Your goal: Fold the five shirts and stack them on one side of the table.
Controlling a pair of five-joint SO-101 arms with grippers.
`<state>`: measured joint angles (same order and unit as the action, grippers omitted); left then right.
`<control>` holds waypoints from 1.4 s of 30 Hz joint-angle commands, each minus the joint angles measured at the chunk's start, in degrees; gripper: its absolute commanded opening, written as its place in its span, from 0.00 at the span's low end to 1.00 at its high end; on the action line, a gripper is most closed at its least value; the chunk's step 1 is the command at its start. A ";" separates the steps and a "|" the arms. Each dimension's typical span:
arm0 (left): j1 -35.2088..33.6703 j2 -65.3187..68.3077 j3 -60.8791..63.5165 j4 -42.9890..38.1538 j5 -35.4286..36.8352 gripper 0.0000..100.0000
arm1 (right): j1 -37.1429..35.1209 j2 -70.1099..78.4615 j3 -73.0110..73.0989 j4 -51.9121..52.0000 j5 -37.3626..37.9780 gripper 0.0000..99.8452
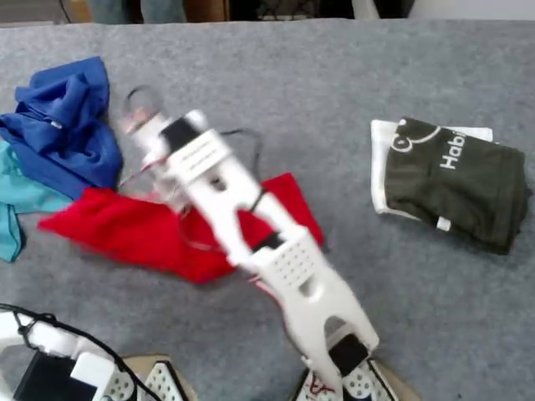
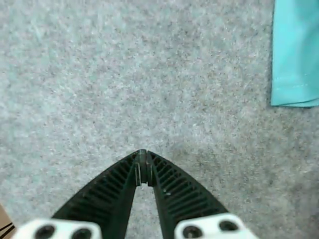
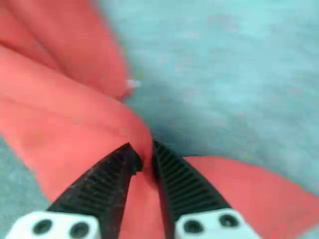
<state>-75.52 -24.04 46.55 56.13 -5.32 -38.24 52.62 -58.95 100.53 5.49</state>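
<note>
A crumpled red shirt (image 1: 142,234) lies left of the table's middle. In the right wrist view my right gripper (image 3: 144,159) is shut on a raised fold of the red shirt (image 3: 70,119). The right arm (image 1: 209,167) stretches from the front edge over that shirt. A blue shirt (image 1: 67,125) and a teal shirt (image 1: 17,196) lie bunched at the far left. On the right, a folded dark green shirt (image 1: 451,184) rests on a folded white one (image 1: 383,167). My left gripper (image 2: 143,167) is shut on nothing above bare cloth, near the teal shirt (image 2: 296,55).
The grey felt table (image 1: 334,83) has open room in the middle and along the back. The left arm's base (image 1: 50,368) sits at the front left corner, with cables beside it. The right arm's base (image 1: 343,368) stands at the front centre.
</note>
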 commanded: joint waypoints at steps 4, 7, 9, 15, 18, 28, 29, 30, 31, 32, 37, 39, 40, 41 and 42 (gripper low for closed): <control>6.90 -1.05 0.13 -1.32 -0.44 0.03 | 19.16 -16.92 6.64 0.70 -7.03 0.01; 15.34 0.53 1.27 -1.05 -0.35 0.03 | 26.46 -20.97 17.71 0.70 -6.95 0.01; 22.20 2.20 1.36 0.70 -0.18 0.03 | 30.42 -22.46 25.01 0.62 -6.68 0.01; 46.37 8.26 -0.48 2.73 0.09 0.03 | 40.18 -22.73 36.44 -0.35 -1.49 0.01; 57.36 11.16 -3.47 2.64 0.09 0.03 | 40.88 -22.99 41.19 0.62 5.80 0.01; 73.63 30.15 -26.59 0.70 17.67 0.03 | 44.31 -36.26 55.34 0.18 9.85 0.19; 74.86 32.88 -29.67 1.23 19.43 0.03 | 44.22 -38.11 55.78 0.18 9.67 0.18; 76.00 35.25 -32.40 1.67 21.01 0.03 | 43.52 -40.13 55.96 0.26 8.79 0.18; 77.05 37.98 -35.30 2.02 22.51 0.03 | 42.99 -42.33 56.04 0.35 7.21 0.17; 78.11 40.35 -38.02 2.64 23.82 0.03 | 42.64 -44.70 56.22 0.35 6.15 0.17; 81.63 51.25 -49.80 6.42 33.41 0.03 | 42.29 -53.41 56.48 -0.09 5.63 0.17; 82.51 54.42 -54.20 8.09 35.60 0.03 | 42.29 -54.99 56.57 -0.09 5.63 0.17; 82.77 55.65 -56.66 9.41 35.96 0.03 | 42.37 -55.16 56.57 -0.09 5.63 0.17; 82.86 56.44 -59.30 11.25 36.84 0.03 | 42.37 -55.16 56.57 -0.09 5.63 0.17; 83.12 56.70 -62.11 13.63 37.80 0.03 | 42.37 -55.16 56.66 -0.09 5.63 0.17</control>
<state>5.45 30.90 -6.29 66.77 29.67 5.27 0.13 -2.42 100.26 11.56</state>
